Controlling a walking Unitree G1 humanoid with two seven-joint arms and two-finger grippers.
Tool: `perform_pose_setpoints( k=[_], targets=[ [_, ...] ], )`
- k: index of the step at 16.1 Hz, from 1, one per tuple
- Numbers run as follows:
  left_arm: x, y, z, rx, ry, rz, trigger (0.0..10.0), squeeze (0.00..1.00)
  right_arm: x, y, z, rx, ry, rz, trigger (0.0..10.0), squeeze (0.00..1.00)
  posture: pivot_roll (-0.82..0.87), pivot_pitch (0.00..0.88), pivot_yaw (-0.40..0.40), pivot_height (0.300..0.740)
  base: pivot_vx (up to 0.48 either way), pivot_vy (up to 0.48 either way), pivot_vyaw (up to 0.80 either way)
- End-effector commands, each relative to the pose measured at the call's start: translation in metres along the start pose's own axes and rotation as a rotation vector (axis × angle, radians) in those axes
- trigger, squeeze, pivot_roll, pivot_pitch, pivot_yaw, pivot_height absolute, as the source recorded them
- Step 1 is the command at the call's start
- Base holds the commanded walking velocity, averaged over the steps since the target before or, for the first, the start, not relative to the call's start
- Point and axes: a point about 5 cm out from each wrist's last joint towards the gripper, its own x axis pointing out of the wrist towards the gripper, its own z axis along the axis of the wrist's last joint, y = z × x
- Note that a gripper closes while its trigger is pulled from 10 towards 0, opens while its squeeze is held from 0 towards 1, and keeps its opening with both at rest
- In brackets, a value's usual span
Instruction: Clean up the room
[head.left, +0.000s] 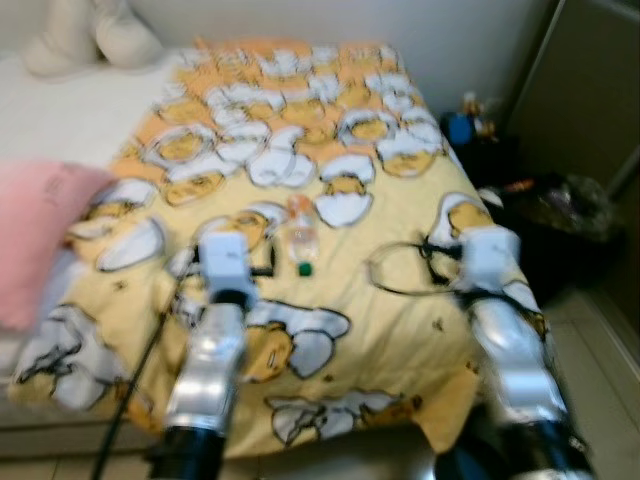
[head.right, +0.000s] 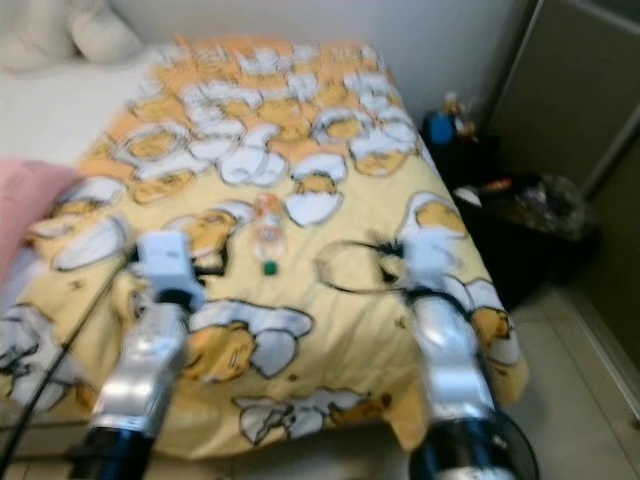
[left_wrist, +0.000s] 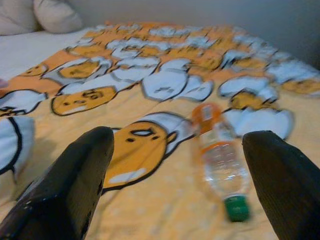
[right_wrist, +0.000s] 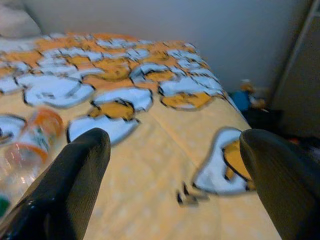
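Observation:
A clear plastic bottle (head.left: 301, 235) with an orange label and a green cap lies on its side on the yellow cartoon-print blanket (head.left: 330, 130), near the bed's middle. In the left wrist view the bottle (left_wrist: 218, 159) lies just ahead, between the two black fingers. My left gripper (left_wrist: 182, 185) is open, low over the blanket and short of the bottle. My right gripper (right_wrist: 175, 185) is open too, hovering over the blanket to the bottle's right, with the bottle (right_wrist: 25, 150) off to one side. Both silver arms (head.left: 215, 340) reach forward over the bed's foot.
A pink pillow (head.left: 35, 225) lies at the bed's left edge, white pillows (head.left: 90, 35) at the head. A black cable loop (head.left: 405, 265) sticks out over the blanket from my right gripper. A dark bin with clutter (head.left: 560, 215) and small blue items (head.left: 462, 125) stand right of the bed.

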Motion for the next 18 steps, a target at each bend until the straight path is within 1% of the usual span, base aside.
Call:
perform_pose_setpoints(
  k=[1,2,3,5,6,9,10,11,14,17,18],
  targets=[
    [0.003,-0.003,0.004,0.02,-0.005,-0.007,10.0,0.0,0.0,-0.005,-0.003,0.008,0.026,-0.015,10.0,0.0,-0.17,0.0,0.053,0.74,0.0,0.0,0.69],
    [0.003,0.0,0.004,0.079,-0.007,-0.024,10.0,0.0,-0.003,-0.001,-0.01,0.028,0.044,-0.019,10.0,0.0,-0.17,0.0,0.065,0.74,0.0,0.0,0.63],
    [0.003,0.001,0.004,0.091,-0.007,-0.025,10.0,0.0,-0.004,0.0,-0.012,0.032,0.051,-0.02,10.0,0.0,-0.17,0.0,0.067,0.74,0.0,0.0,0.63],
    [0.007,0.007,0.005,0.118,-0.003,-0.014,10.0,0.0,-0.005,0.008,-0.018,0.064,0.07,-0.018,10.0,0.0,-0.17,0.0,0.075,0.74,0.0,0.0,0.0],
    [0.01,0.009,0.009,0.129,-0.015,-0.009,10.0,0.0,-0.003,0.013,-0.017,0.074,0.066,-0.012,10.0,0.0,-0.16,0.0,0.078,0.74,0.0,0.0,0.0],
    [0.012,0.007,0.015,0.148,-0.047,-0.035,10.0,0.0,0.002,0.016,-0.015,0.094,0.056,-0.021,10.0,0.0,-0.16,0.0,0.086,0.74,0.0,0.0,0.0],
    [0.012,0.005,0.018,0.128,-0.063,-0.064,10.0,0.0,0.004,0.017,-0.014,0.099,0.05,-0.028,10.0,0.0,-0.16,0.0,0.086,0.74,0.0,0.0,0.0],
    [0.011,0.006,0.02,0.145,-0.076,-0.061,10.0,0.0,0.005,0.019,-0.014,0.1,0.048,-0.029,10.0,0.0,-0.16,0.0,0.085,0.74,0.442,0.0,0.0],
    [0.012,0.007,0.02,0.125,-0.077,-0.049,10.0,0.0,0.008,0.02,-0.013,0.097,0.044,-0.025,10.0,0.0,-0.16,0.0,0.082,0.74,0.431,0.0,0.0],
    [0.011,0.007,0.021,0.123,-0.084,-0.045,10.0,0.0,0.014,0.018,-0.009,0.088,0.032,-0.023,10.0,0.0,-0.15,0.0,0.076,0.74,0.421,0.0,0.0],
    [0.011,0.006,0.022,0.125,-0.093,-0.047,10.0,0.0,0.016,0.017,-0.007,0.084,0.027,-0.022,10.0,0.0,-0.15,0.0,0.074,0.74,0.405,0.255,0.0]
  ],
)
